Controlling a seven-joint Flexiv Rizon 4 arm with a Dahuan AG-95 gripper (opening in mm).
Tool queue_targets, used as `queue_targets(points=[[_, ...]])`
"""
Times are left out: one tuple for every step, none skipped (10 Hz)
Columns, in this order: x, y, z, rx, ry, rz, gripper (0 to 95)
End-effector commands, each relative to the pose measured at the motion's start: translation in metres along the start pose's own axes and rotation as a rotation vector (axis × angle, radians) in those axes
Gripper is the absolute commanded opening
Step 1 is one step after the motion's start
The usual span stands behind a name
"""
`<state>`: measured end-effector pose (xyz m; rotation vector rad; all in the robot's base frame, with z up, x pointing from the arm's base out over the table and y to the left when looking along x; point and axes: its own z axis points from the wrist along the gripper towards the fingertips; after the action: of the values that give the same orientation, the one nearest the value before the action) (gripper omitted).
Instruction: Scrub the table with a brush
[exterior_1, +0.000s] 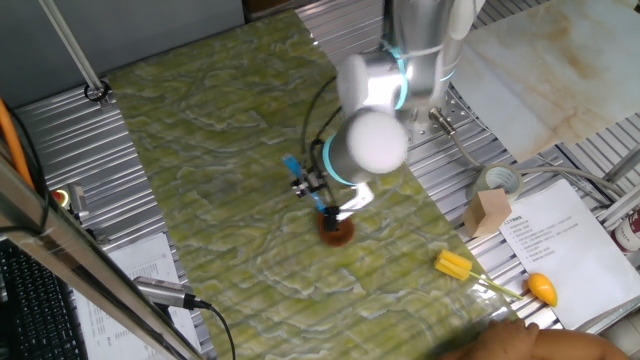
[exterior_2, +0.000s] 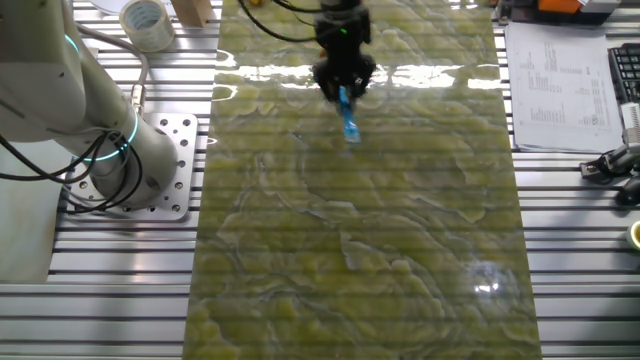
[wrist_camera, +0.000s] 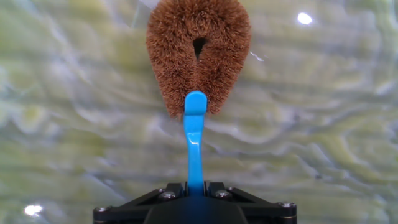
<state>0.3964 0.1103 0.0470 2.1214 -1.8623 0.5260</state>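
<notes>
The brush has a thin bright-blue handle and a round brown-orange bristle head. My gripper is shut on the handle, with the head pressed down on the green-yellow marbled table. In one fixed view the gripper holds the blue handle and the bristle head touches the table near its middle. In the other fixed view the gripper and the blue handle are at the far end of the table; the head is hidden there.
A yellow-headed tool with an orange end lies on the ribbed metal at the right, beside papers, a small cardboard box and a tape roll. A white marble slab lies behind. The arm's base stands left of the table.
</notes>
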Motion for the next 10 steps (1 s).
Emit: queue_targets(points=[[-0.005,0.006,-0.001,-0.003,-0.005,0.021,0.0],[-0.005,0.007,-0.001,0.001,-0.003,0.019,0.0],[-0.005,0.007,-0.001,0.009,0.013,0.019,0.0],[-0.005,0.006,-0.001,0.013,0.030,0.018,0.0],[-0.003,0.001,-0.001,0.014,0.040,0.005,0.0],[-0.001,-0.004,0.000,0.013,0.040,-0.008,0.0],[0.003,-0.009,0.002,0.013,0.039,-0.017,0.0],[0.009,-0.017,0.006,0.012,0.035,-0.029,0.0],[0.015,-0.024,0.011,0.011,0.032,-0.038,0.0],[0.020,-0.031,0.015,0.011,0.031,-0.045,0.0]])
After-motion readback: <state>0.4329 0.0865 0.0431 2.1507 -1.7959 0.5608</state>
